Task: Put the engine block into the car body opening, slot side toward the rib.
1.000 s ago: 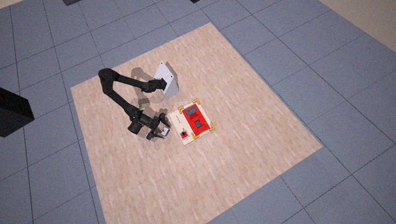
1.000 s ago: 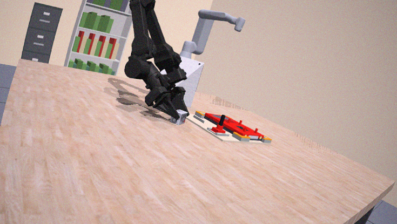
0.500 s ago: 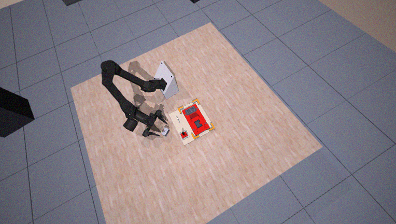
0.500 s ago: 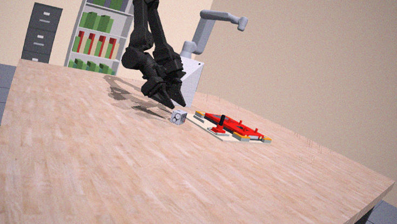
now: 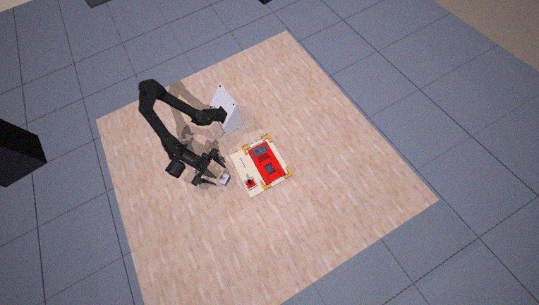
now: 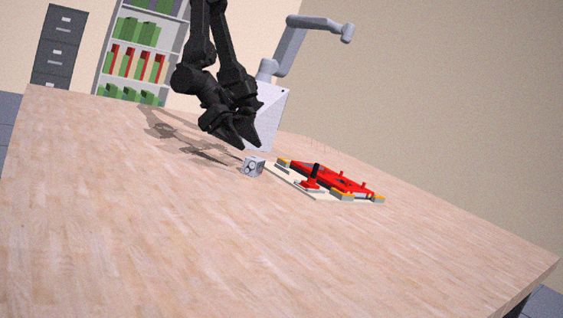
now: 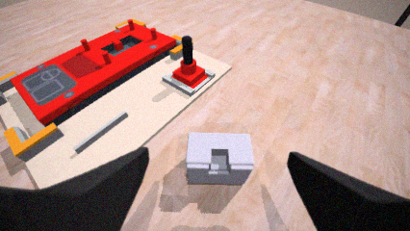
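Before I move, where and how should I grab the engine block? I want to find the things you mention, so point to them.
I'd come from above and close the open gripper (image 5: 211, 173) (image 6: 252, 146) (image 7: 218, 156) on the two sides flanking the slot. The engine block (image 5: 225, 179) (image 6: 252, 166) (image 7: 202, 150) sits on the table, slot facing the wrist camera, those sides facing the spread fingers.
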Controlling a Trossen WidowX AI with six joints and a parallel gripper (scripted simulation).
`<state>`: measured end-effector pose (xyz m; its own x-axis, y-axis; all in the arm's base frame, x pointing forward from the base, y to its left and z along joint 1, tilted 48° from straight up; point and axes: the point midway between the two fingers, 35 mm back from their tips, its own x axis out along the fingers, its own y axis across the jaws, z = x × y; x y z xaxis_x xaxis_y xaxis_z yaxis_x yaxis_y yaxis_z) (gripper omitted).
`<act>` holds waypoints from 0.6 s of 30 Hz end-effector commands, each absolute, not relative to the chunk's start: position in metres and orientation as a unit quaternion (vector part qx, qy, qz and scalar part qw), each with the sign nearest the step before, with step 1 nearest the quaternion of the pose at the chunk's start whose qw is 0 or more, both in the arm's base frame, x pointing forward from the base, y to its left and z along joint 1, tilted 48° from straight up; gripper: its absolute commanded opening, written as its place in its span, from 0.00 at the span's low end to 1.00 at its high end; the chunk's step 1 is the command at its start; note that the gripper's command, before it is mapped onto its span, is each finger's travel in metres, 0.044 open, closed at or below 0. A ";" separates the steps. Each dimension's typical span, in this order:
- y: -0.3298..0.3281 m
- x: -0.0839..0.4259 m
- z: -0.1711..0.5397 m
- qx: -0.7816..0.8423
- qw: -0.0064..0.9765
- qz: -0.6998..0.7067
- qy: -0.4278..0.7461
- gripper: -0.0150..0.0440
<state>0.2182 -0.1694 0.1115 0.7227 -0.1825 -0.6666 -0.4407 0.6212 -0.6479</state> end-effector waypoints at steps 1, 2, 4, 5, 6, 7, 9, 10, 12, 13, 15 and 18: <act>-0.170 0.218 0.111 -0.428 0.824 0.078 0.364 1.00; -0.169 0.219 0.111 -0.427 0.823 0.078 0.366 1.00; -0.169 0.220 0.109 -0.416 0.822 0.079 0.381 1.00; -0.169 0.222 0.107 -0.409 0.820 0.079 0.392 1.00; -0.169 0.223 0.106 -0.402 0.818 0.079 0.403 1.00; -0.168 0.224 0.105 -0.395 0.816 0.079 0.414 1.00; -0.167 0.227 0.102 -0.383 0.810 0.078 0.437 1.00; -0.167 0.228 0.101 -0.377 0.807 0.077 0.447 1.00; -0.166 0.230 0.099 -0.366 0.799 0.074 0.471 1.00; -0.166 0.231 0.097 -0.360 0.794 0.071 0.484 1.00; -0.166 0.232 0.096 -0.350 0.783 0.064 0.510 1.00; -0.165 0.234 0.094 -0.339 0.764 0.050 0.547 1.00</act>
